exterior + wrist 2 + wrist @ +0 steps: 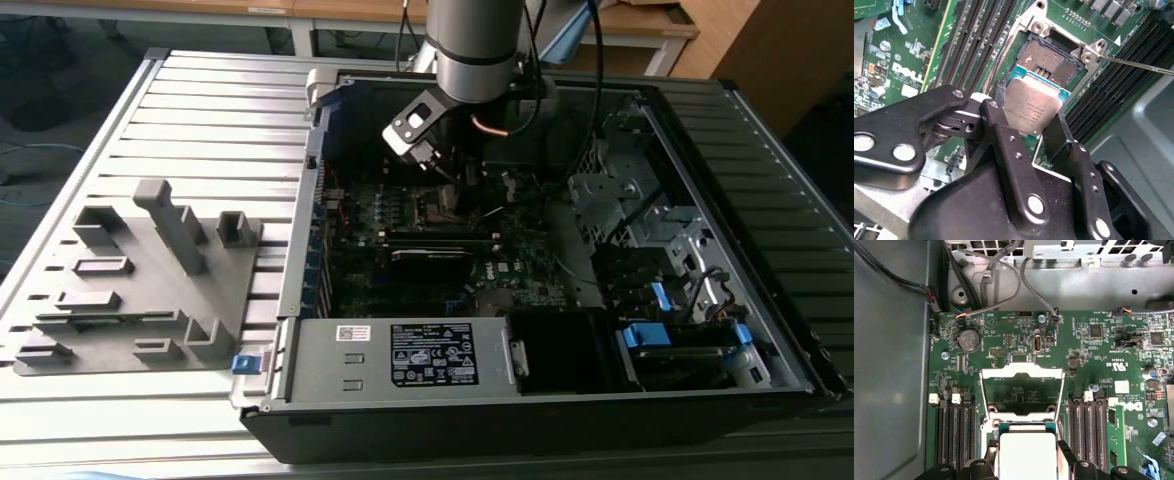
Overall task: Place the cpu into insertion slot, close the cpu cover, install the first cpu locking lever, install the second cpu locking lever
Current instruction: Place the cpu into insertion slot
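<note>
Grey ribbed counter (200,110) carries an open computer case (400,440), and the arm reaches down into it in the upper middle of the exterior view. The cpu (1034,107) is clamped between the two black fingers of the hand (1029,116), its dull metal top facing the camera; it hangs just over the near edge of the insertion slot (1048,56), and I cannot tell whether it touches the socket. By my reading it is not yet seated, since the slot's pin field lies bare beside it. In the first wrist view the cpu cover (1021,371) stands swung open beyond the chip, so closing it is not yet done; a thin locking lever (1134,65) juts free past the socket corner, unlatched. I judge the job to be at its first step, with cover and both levers left. Black memory slots (979,35) flank the socket on the green motherboard (1094,355); a grey fixture (134,270) sits on the counter at the exterior view's left.
</note>
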`<state>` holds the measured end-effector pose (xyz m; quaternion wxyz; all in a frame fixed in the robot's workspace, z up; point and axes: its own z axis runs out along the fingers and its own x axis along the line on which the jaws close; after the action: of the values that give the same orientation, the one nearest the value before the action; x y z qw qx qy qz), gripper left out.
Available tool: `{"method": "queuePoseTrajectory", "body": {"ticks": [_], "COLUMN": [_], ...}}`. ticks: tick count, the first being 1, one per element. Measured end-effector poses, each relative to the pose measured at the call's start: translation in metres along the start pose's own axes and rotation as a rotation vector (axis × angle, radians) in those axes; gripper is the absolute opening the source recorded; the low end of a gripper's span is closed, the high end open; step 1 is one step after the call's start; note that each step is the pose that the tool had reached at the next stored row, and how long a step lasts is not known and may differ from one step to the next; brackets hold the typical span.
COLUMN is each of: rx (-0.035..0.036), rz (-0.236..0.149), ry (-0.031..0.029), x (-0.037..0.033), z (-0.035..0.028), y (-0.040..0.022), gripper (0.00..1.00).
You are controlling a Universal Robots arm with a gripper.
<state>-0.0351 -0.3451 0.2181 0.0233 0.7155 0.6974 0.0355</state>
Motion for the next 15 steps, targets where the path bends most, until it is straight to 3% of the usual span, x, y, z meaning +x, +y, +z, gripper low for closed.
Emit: {"method": "queuePoseTrajectory", "body": {"ticks": [3,8,15], "rx": [-0.0003,-0.0004,-0.0003], "rz": [0.000,0.000,0.000], "ry": [0.0002,0.0002,0.0002], "x": [0.0000,-0.0002,-0.0004], "z": [0.0002,0.0009,0.0086], "y": [-0.0012,-0.0091,-0.0113], "gripper": [0.54,0.54,0.54]}}
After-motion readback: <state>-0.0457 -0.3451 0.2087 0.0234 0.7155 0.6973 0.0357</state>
